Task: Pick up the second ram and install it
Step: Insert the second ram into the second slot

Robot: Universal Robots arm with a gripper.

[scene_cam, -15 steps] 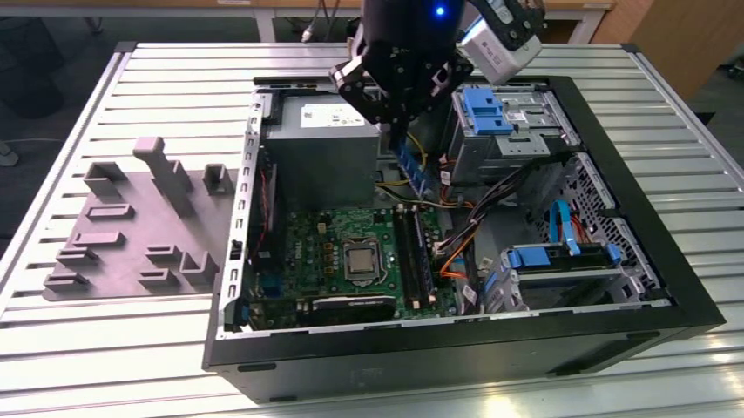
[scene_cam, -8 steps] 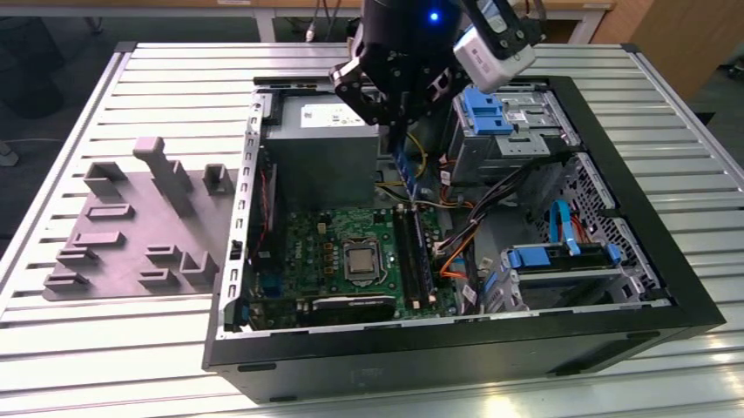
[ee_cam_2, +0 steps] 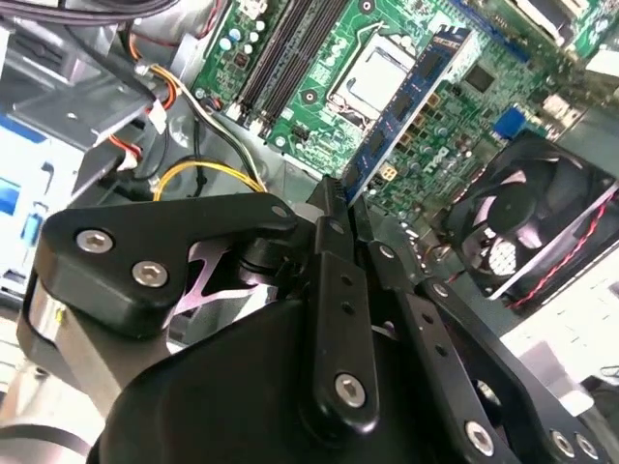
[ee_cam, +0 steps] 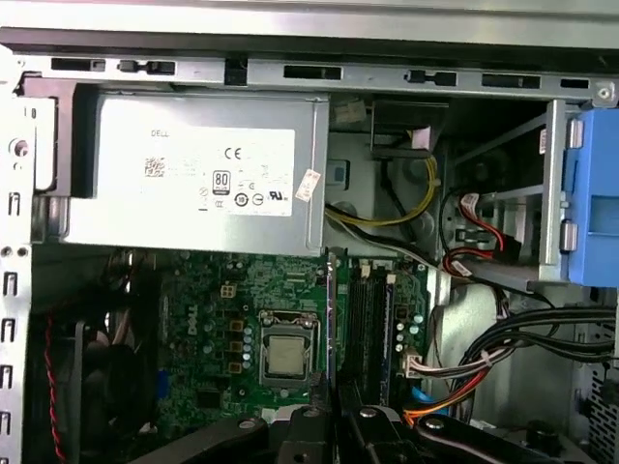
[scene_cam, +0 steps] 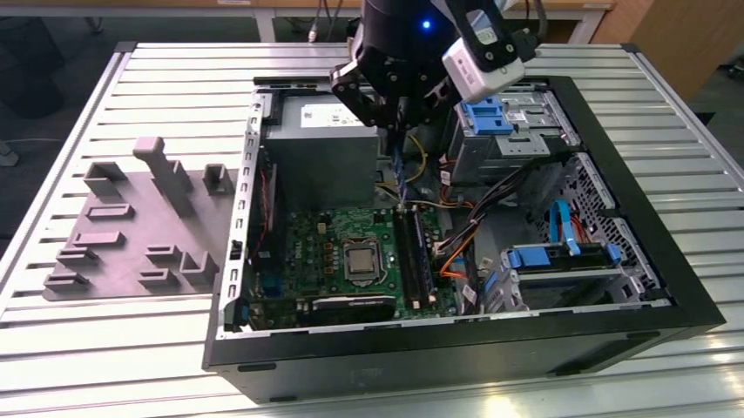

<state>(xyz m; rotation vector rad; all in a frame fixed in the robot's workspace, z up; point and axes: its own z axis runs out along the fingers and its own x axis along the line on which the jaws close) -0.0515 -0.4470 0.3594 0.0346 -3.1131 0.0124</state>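
My gripper (scene_cam: 402, 122) hangs over the open computer case (scene_cam: 628, 322), shut on the second ram (scene_cam: 402, 170). The ram is a thin dark stick held on edge, pointing down toward the black motherboard slots (scene_cam: 415, 252); its lower end is above them and apart from the board. In the second wrist view the ram (ee_cam_2: 406, 106) runs out from between the fingers (ee_cam_2: 334, 271) over the green motherboard (ee_cam_2: 464, 126). In the first wrist view the ram (ee_cam: 332, 319) shows edge-on as a thin line beside the slots (ee_cam: 372, 329), above the gripper (ee_cam: 336, 425).
A grey power supply (scene_cam: 320, 148) sits at the back of the case, to the left of the ram. Blue drive bays (scene_cam: 500, 113) and cable bundles (scene_cam: 465, 235) lie toward the exterior view's right. The CPU socket (scene_cam: 362, 261) adjoins the slots. A grey fixture plate (scene_cam: 128, 218) lies outside the case.
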